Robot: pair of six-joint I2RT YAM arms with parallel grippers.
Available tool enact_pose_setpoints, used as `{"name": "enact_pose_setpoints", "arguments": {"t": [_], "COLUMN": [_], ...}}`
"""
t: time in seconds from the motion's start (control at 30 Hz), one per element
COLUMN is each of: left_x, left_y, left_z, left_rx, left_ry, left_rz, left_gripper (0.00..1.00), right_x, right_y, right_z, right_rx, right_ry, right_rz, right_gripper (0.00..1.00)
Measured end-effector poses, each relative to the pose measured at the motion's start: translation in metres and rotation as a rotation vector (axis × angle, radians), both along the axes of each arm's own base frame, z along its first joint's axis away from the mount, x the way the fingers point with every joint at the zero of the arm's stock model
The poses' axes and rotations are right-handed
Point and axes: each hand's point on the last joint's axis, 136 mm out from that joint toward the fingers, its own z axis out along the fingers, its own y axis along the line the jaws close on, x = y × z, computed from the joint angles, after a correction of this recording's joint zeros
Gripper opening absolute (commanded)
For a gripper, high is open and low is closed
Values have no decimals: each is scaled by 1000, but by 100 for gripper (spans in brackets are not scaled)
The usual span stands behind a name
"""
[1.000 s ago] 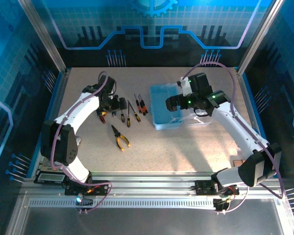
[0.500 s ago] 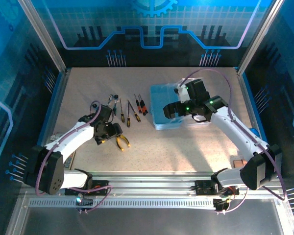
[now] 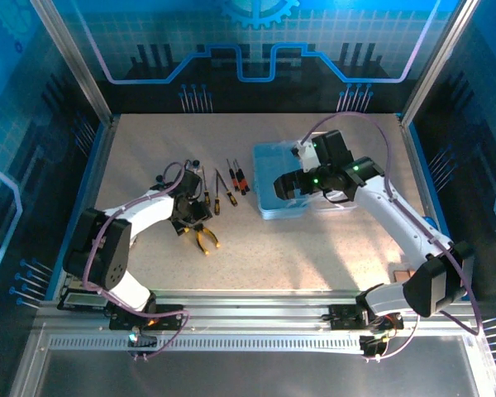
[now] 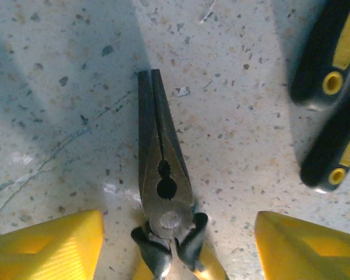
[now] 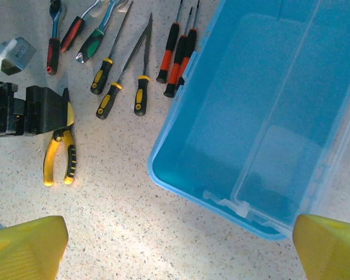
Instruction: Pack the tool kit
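The left claw (image 4: 178,245) hangs just over the pliers (image 4: 163,175), released, with its yellow fingertips (image 4: 46,245) spread wide to either side of the pivot. Neither tip touches the tool. The pliers lie flat on the speckled surface (image 4: 233,116), their steel nose shut and pointing away from the claw, their handles running back under it. Two black-and-yellow handles (image 4: 326,52) lie near, off to one side of the nose.

From above, the left claw (image 3: 190,217) sits at the nose end of the pliers (image 3: 205,240), whose yellow handles point toward the near edge. Just beyond them a row of screwdrivers (image 3: 219,194) lies between the left arm and the box (image 3: 269,203).

The right claw (image 3: 285,184) hovers over the box, released and grasping nothing; in its own view the yellow fingertips (image 5: 26,245) stand far apart at the lower corners. Below it the pale-blue box (image 5: 178,105) rests on the surface with its top open and its inside showing. Beside the box's wall lie three orange-handled screwdrivers (image 5: 169,49), then three black-and-yellow ones (image 5: 108,99), then a red-handled (image 5: 53,41) and a green-handled tool (image 5: 96,41). The pliers (image 5: 59,157) lie apart from the box, on the surface.
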Motion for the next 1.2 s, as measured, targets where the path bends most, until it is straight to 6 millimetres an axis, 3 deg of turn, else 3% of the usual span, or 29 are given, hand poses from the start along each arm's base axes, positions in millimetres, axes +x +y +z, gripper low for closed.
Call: {"name": "enact_pose_setpoints", "arguments": {"t": [0.2, 0.57, 1.0, 1.2], "left_x": [-3, -4, -1, 19], "left_y": [6, 10, 3, -14], "left_z": [-9, -9, -5, 26], "left_rx": [46, 72, 47, -13], "left_ry": [48, 79, 60, -38], "left_rz": [2, -10, -81, -143], "left_gripper": [38, 0, 0, 0], "right_x": [-11, -5, -11, -14], "right_y": [-4, -17, -25, -24], "right_z": [-27, -25, -18, -12], "right_rx": [-25, -115, -156, -140], "right_ry": [59, 57, 52, 42], "right_rz": [4, -26, -34, -29], "right_gripper": [100, 100, 100, 100]}}
